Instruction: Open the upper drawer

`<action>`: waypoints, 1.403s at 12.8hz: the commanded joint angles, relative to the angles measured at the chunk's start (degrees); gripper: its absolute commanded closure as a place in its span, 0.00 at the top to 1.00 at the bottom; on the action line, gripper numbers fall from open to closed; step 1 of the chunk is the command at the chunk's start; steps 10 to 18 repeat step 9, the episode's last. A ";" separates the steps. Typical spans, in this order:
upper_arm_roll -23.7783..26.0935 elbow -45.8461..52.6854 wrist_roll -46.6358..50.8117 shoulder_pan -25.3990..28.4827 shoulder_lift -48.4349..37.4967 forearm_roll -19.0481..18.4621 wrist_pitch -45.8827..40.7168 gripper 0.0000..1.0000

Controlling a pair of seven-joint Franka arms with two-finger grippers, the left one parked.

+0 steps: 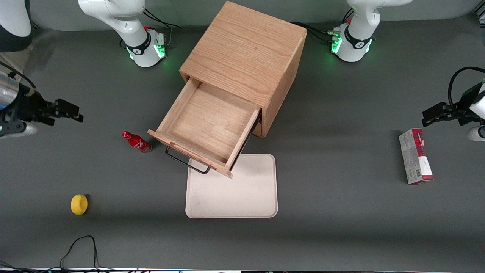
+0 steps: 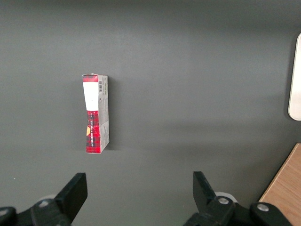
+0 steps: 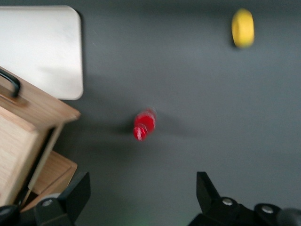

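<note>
The oak cabinet (image 1: 246,49) stands at the middle of the table. Its upper drawer (image 1: 206,121) is pulled far out toward the front camera, showing a bare light-wood inside. Its black bar handle (image 1: 185,161) hangs over the edge of a white tray. My right gripper (image 1: 75,112) is open and empty. It hovers well off toward the working arm's end of the table, apart from the drawer. In the right wrist view, the gripper (image 3: 141,197) is above bare table, with the drawer's front corner (image 3: 33,108) and handle (image 3: 11,82) beside it.
A small red bottle (image 1: 136,141) (image 3: 143,125) stands beside the drawer front. A yellow lemon (image 1: 79,204) (image 3: 243,28) lies nearer the front camera. A white tray (image 1: 242,189) lies in front of the cabinet. A red and grey box (image 1: 415,156) lies toward the parked arm's end.
</note>
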 commanded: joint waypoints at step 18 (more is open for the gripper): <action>-0.05 -1.89 11.59 0.69 -5.92 -3.61 0.98 1.00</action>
